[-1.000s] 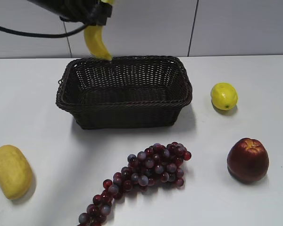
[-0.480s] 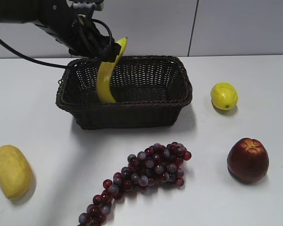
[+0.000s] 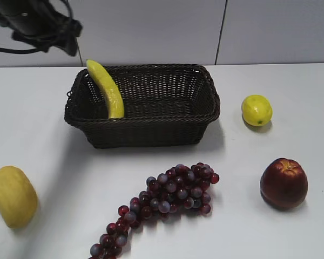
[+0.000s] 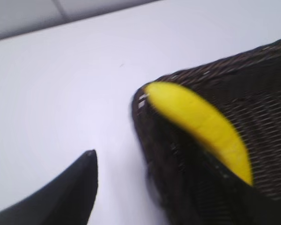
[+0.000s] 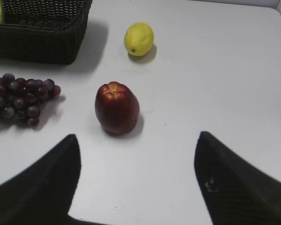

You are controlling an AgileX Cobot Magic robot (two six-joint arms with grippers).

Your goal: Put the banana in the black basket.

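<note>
Banana (image 3: 105, 88) dropped into black basket (image 3: 151, 132), lemon (image 3: 256, 110) beside

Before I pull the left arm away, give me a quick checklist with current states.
1. Banana inside basket: ok, though it leans against the left wall with its top end above the rim.
2. Banana free of left gripper: ok, nothing between the fingers.
3. Left gripper open: ok; the fingers are well apart.
4. Left arm above and clear of basket: ok in the exterior view.
5. Right gripper open and empty: ok.
6. Banana settled and stable: cannot tell.
</note>
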